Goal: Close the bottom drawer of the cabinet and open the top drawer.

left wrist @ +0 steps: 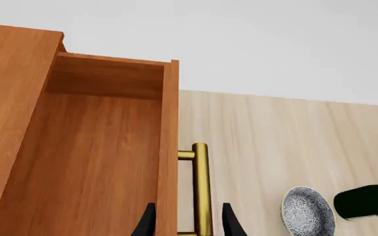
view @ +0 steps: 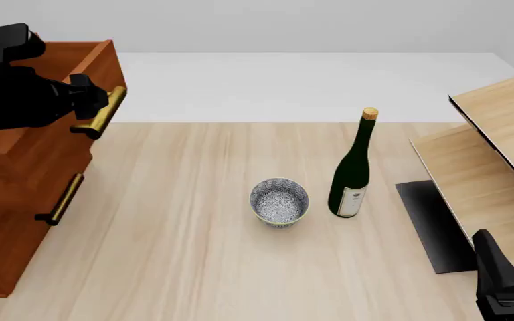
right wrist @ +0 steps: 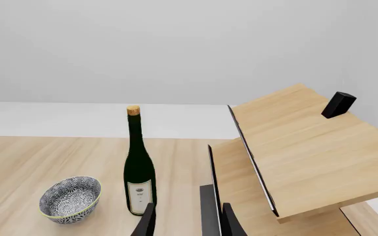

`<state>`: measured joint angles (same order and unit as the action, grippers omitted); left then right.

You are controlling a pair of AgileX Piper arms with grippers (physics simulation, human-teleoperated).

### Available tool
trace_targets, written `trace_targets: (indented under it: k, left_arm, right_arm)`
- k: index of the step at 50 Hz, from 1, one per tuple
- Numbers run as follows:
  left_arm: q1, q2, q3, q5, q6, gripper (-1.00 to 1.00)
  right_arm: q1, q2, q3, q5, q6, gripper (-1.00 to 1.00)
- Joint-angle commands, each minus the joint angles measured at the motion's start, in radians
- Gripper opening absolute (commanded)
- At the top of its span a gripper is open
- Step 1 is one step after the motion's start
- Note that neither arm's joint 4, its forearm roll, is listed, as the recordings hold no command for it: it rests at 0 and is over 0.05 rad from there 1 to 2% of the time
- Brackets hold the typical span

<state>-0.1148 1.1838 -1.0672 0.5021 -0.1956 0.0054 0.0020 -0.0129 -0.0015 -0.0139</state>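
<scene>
The cabinet [view: 25, 174] stands at the table's left. Its top drawer [view: 69, 60] is pulled out, and the left wrist view looks into its empty wooden inside [left wrist: 90, 157]. My left gripper [left wrist: 189, 226] is open. Its fingertips [left wrist: 148, 223] straddle the top drawer's brass handle [left wrist: 201, 187] without touching it; the front view shows this handle [view: 101, 112] too. One more brass handle [view: 61, 199] shows lower on a flush front. It is the bottom drawer's own handle. My right gripper [right wrist: 189, 223] is open and empty, low at the front right [view: 502, 271].
A patterned bowl [view: 280, 200] sits mid-table, with a dark green wine bottle [view: 353, 170] upright to its right. Pale tilted wood panels [view: 498, 134] and a black mat [view: 431, 221] fill the right side. A small black block [right wrist: 338, 104] lies on the upper panel.
</scene>
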Motion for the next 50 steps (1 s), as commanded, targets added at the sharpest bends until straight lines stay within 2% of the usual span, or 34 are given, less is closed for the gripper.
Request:
trace_targets:
  k: [1, 50]
  left_arm:
    - [-0.063, 0.028, 0.010, -0.006, 0.005, 1.00]
    - [-0.301, 0.044, -0.012, -0.053, -0.118, 1.00]
  right_arm:
    - [0.000, 0.000, 0.000, 0.000, 0.000, 1.00]
    - [-0.004, -0.001, 0.001, 0.001, 0.003, 1.00]
